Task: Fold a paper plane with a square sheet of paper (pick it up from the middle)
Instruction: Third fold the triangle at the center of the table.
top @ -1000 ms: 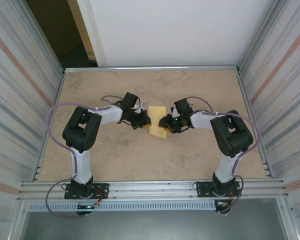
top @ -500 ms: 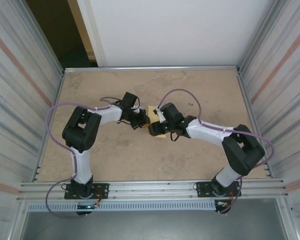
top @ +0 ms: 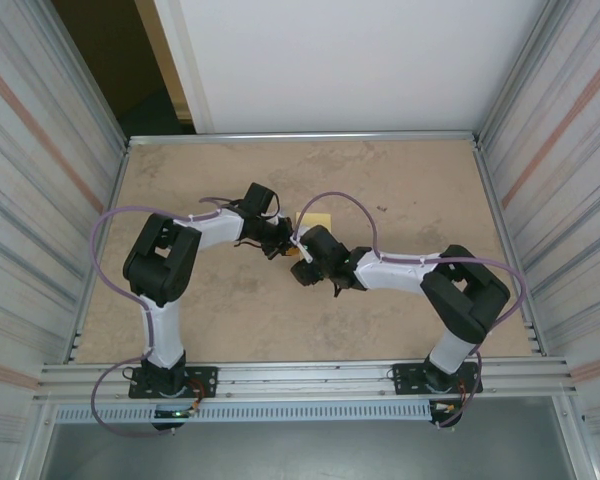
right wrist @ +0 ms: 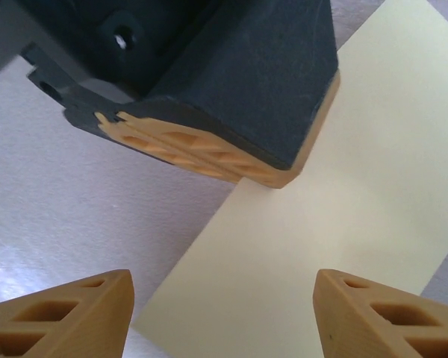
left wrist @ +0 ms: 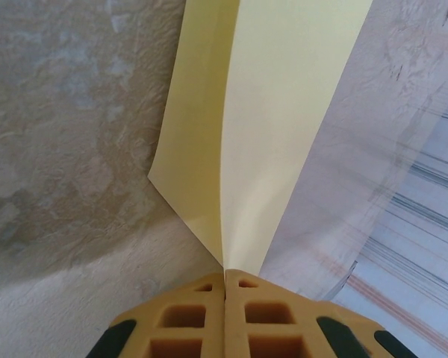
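The left claw (left wrist: 225,274) is clenched on the near end of the thin pale yellow folded paper sheet (left wrist: 272,112), which stretches away over the desk (left wrist: 60,112). The right claw (right wrist: 224,298), released wide, faces the sheet's flat side straight ahead.

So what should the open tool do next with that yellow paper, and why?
Probably ease the right tool forward and close on the yellow paper: its jaws stand open with the sheet just ahead, while the left tool grips it alone.
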`<state>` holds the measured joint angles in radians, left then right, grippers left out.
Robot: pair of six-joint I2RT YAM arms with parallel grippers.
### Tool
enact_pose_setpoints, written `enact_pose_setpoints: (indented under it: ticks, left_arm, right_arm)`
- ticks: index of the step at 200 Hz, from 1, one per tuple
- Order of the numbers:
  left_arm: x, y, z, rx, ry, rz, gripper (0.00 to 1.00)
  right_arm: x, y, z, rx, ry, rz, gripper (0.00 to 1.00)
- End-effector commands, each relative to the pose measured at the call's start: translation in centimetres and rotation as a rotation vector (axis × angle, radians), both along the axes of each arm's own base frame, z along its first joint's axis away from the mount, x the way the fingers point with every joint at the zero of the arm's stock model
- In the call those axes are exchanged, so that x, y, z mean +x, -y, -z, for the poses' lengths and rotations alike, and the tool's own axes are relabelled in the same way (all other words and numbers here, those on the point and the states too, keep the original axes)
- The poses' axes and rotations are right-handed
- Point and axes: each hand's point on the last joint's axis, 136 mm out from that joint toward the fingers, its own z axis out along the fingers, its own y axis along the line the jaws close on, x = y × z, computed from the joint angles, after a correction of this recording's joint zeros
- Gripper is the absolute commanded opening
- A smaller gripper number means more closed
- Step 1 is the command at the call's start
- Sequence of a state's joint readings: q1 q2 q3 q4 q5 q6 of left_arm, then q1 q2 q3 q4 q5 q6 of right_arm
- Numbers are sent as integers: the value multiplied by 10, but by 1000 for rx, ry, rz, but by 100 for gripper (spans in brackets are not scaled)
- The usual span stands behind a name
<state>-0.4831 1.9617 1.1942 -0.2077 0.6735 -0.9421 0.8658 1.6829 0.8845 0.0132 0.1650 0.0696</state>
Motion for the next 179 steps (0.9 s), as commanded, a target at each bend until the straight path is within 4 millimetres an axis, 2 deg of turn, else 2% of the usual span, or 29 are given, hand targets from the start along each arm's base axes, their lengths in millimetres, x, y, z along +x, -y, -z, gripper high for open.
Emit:
enact_pose_setpoints:
  ticks: [1,70,116,148,179]
  left_arm:
    - [3,1,-21,-35,3,-10,3]
    - [3,-5,-18,12,13,-11,4]
    - [3,-5,-20,16,16,-7,7]
    - [4,-8,-26,36,35,-5,17]
    - [12,-28,-34,85,86,-33,31]
  right_arm:
    - [7,1,-1,-37,73,-14,60]
    - [0,1,-10,-42,128,-111,31]
    - [-2,-1,-8,-52,112,-134,10]
    - [-11,-5,-5,-26,53,-175,0]
    - [-20,-5,-4,96,-74,-185,0]
